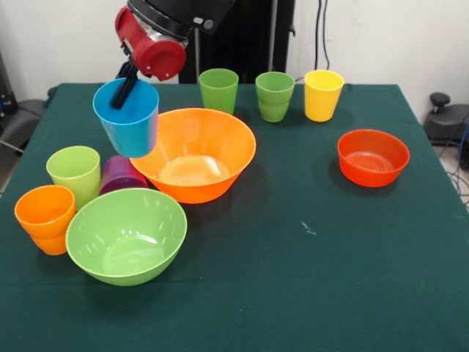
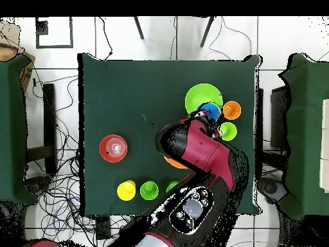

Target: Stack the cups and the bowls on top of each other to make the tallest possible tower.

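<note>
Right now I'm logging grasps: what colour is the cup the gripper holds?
Blue, clearest in the front view.

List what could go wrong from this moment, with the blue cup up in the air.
1. The blue cup hangs tilted, held by the gripper at its rim with one of the fingers inside; it could slip or swing.
2. Below it the purple cup, lime cup and large orange bowl crowd together; a descent may knock them.
3. In the overhead view the arm hides part of that cluster.
</note>
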Robot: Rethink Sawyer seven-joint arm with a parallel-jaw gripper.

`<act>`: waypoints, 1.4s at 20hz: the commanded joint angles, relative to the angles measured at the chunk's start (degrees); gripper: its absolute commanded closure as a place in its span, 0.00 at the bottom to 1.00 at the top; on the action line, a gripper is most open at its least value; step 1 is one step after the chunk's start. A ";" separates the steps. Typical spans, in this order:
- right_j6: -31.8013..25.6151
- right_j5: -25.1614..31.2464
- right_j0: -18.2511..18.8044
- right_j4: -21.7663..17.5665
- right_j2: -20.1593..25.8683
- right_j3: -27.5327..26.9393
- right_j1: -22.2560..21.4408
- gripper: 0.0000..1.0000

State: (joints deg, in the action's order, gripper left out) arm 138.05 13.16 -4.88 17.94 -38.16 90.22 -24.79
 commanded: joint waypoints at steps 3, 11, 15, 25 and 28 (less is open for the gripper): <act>-6.49 1.38 5.78 -9.43 9.91 2.03 -6.97 1.00; -4.06 2.71 6.25 -13.08 10.61 0.93 -7.38 1.00; -3.05 1.72 6.38 -14.44 10.82 0.83 -7.46 1.00; 4.29 0.78 2.52 -12.29 4.99 -0.46 -3.75 1.00; 4.89 0.85 2.23 -11.75 4.43 -0.65 -3.37 1.00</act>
State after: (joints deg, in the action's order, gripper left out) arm 138.05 13.15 -1.65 7.50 -37.13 90.23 -31.39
